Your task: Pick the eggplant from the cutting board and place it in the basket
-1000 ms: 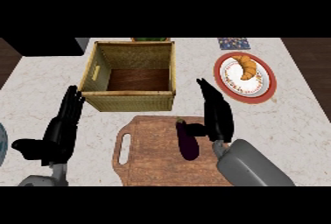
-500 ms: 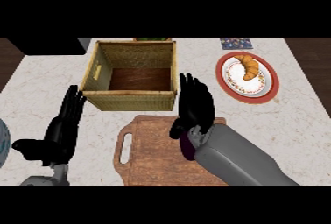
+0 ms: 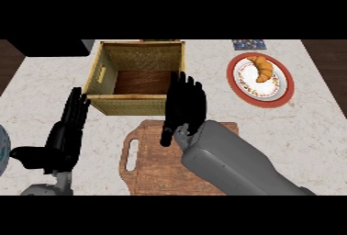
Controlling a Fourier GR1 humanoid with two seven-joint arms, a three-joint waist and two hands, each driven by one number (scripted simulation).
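Observation:
The wooden cutting board point(image 3: 152, 170) lies at the counter's front, just below the woven basket point(image 3: 133, 103). My right hand point(image 3: 184, 104) hovers over the board's far edge, open, with straight fingers reaching over the basket's near wall and the thumb hanging down toward the board. The hand and grey forearm cover the right half of the board, and the eggplant is hidden beneath them. My left hand point(image 3: 65, 134) rests open at the left, fingers up, on the counter beside the board. The basket's inside shows only its brown floor.
A red-rimmed plate point(image 3: 282, 98) with a croissant point(image 3: 263, 69) sits at the right rear. A patterned cloth point(image 3: 248, 44) lies behind it. A blue-grey rim point(image 3: 2, 151) shows at the far left edge.
My right hand has swung left and forward across the board, now covering the eggplant that showed beside it before. The left hand has stayed still.

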